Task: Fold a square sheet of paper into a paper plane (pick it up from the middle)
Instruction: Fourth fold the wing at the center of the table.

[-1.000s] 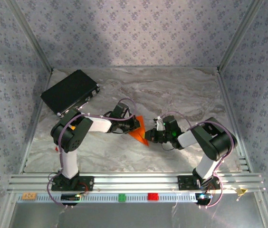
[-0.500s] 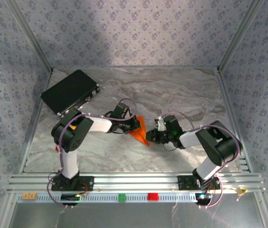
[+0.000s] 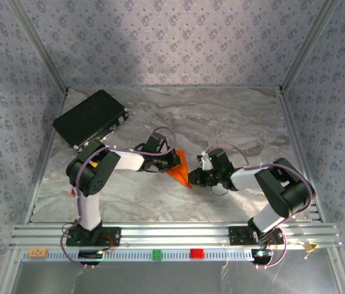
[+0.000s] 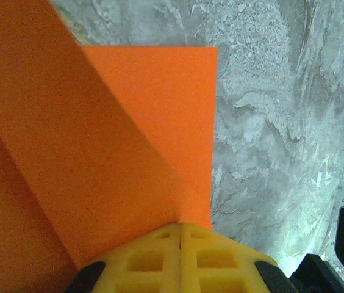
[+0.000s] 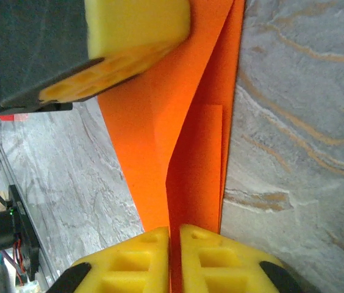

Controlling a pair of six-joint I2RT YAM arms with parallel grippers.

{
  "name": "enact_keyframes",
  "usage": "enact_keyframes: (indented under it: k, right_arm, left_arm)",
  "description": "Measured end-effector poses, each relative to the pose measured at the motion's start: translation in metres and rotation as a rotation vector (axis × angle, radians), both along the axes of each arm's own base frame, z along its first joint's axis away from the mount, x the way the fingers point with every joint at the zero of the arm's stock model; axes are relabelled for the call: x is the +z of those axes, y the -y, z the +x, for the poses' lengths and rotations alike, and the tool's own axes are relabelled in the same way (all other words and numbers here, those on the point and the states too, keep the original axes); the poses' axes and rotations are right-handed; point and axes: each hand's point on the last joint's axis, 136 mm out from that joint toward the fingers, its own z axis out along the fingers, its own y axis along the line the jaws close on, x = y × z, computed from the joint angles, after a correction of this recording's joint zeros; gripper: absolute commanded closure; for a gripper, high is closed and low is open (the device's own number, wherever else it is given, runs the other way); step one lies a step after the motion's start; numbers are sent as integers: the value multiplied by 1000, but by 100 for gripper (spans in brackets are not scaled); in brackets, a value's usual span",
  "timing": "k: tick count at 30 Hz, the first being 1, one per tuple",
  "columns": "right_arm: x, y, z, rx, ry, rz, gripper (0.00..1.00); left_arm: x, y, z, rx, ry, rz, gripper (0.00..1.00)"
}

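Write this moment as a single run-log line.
left hand: shut on orange paper | right hand: slightly open at orange paper | paper: partly folded, creased

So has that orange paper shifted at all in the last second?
No: the orange paper still lines up just left of the red block.

Plain orange paper [image 4: 129, 122], grey marbled table [image 4: 269, 122].

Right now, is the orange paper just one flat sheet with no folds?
No, the orange paper shows creases and overlapping layers where the right gripper reaches it.
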Motion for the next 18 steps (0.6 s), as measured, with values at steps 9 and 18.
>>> enact_keyframes:
  k: [9, 18]
  right_arm:
    - [-2, 0, -2, 0, 0, -9, 89]
    - [-1, 3, -9, 1, -10, -14, 90]
  left_arm:
    - [0, 0, 0, 0, 0, 0, 96]
    - [0, 0, 0, 0, -1, 0, 97]
